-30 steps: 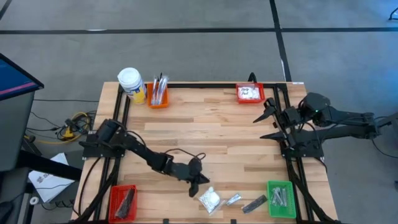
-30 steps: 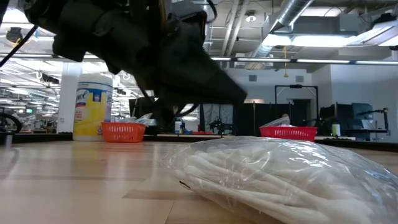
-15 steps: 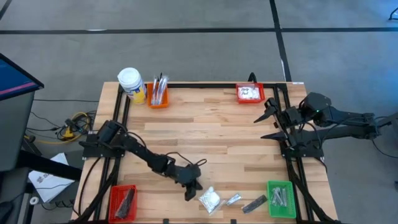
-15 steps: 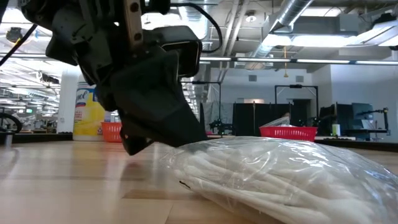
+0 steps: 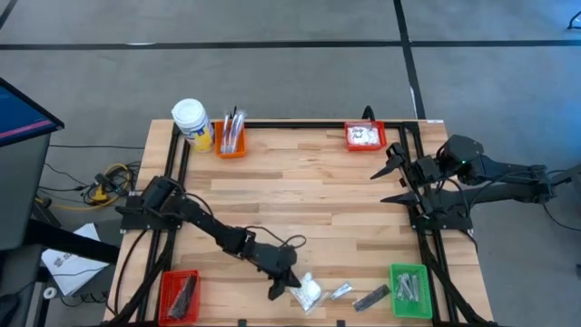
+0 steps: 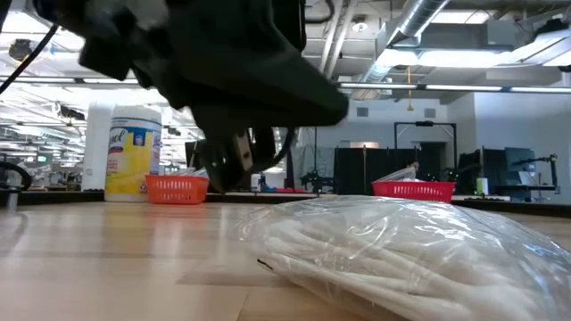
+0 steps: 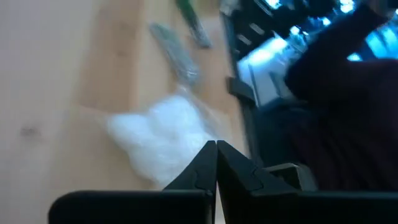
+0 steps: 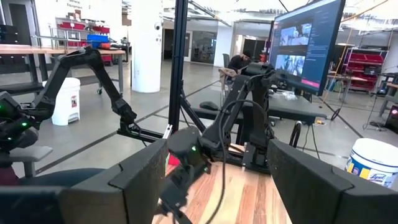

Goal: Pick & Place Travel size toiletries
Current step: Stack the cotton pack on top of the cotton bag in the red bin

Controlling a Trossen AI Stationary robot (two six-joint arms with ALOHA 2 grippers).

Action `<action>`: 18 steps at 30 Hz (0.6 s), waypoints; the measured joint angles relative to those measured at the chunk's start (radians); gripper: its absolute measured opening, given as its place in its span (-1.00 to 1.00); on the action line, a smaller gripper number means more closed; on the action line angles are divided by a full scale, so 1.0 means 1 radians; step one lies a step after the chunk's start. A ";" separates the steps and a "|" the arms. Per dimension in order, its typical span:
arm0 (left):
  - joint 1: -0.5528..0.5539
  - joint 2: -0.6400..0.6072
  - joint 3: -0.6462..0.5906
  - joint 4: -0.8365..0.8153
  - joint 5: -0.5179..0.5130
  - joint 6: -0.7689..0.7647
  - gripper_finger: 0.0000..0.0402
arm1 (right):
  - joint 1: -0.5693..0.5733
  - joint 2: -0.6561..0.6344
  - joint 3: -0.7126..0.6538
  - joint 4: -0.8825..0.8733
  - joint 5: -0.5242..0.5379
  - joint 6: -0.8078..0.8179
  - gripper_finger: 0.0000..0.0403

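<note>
1. The white puffy plastic packet (image 5: pixel 306 291) lies on the light wooden table (image 5: pixel 309 200) near its front edge, just beside the left gripper (image 5: pixel 280 289). In the high view the packet sits immediately on the gripper's right-hand side, so close that I cannot tell whether the two touch.
2. In the left wrist view the packet (image 7: pixel 163 137) sits right ahead of the pressed-together fingertips (image 7: pixel 216 149), slightly off to one side.
3. The packet is a rounded lump with no clear long axis; the small silvery sachet (image 5: pixel 340 292) and the dark grey flat bar (image 5: pixel 370 297) lie beyond it, both angled along the front edge toward the green bin (image 5: pixel 410 291).
4. The left gripper's fingers are fully closed and hold nothing; they would have to spread before they could take the packet.
5. The right gripper (image 5: pixel 392 173) waits well apart at the table's right edge, its fingers wide and empty, so the left arm is much the nearer one.
</note>
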 joint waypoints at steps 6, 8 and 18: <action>-0.011 0.084 0.088 -0.029 0.060 -0.010 -1.00 | 0.000 0.000 0.000 0.001 0.000 0.000 0.34; -0.010 0.146 0.135 -0.052 0.110 -0.021 -1.00 | 0.000 0.000 0.000 0.001 0.000 0.000 0.34; 0.029 0.168 0.220 -0.217 0.161 0.026 -1.00 | 0.000 0.001 0.000 -0.004 0.000 0.001 0.34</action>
